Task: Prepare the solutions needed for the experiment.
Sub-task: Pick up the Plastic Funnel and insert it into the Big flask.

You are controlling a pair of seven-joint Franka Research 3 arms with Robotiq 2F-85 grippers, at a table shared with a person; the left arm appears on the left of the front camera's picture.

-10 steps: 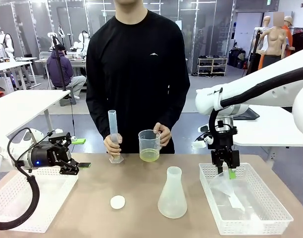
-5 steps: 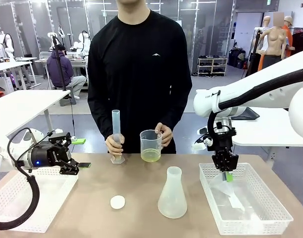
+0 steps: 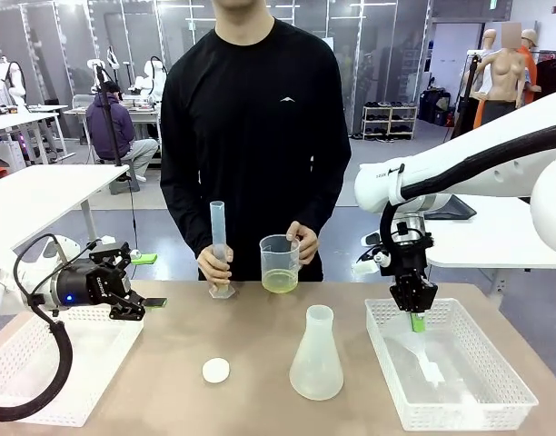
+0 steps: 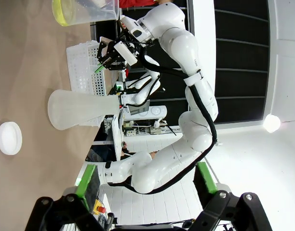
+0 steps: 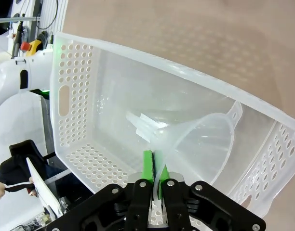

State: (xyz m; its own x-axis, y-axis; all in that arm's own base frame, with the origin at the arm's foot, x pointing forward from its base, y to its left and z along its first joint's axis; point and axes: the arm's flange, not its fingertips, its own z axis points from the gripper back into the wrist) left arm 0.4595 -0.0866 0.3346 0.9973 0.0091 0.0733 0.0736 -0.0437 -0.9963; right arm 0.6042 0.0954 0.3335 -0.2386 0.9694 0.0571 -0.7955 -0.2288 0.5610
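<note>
The right gripper (image 5: 152, 169) has just closed, apparently pinching the funnel (image 5: 205, 139) by its rim inside the basket (image 3: 460, 413) right of the flask (image 3: 316, 359). The solutions (image 3: 278, 284) sit beyond the flask in the person's beaker (image 3: 278, 254), so funnel pickup looks under way. The left gripper (image 3: 133, 304) gapes wide.

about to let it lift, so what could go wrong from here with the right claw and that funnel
1. The right claw is shut on just the thin rim of the funnel, so the funnel may swing or slip out once lifted.
2. The funnel lies tilted inside the basket, and its spout could catch on the wall on the way out.
3. The flask stands free mid-table, where a swinging funnel might knock it over.
</note>
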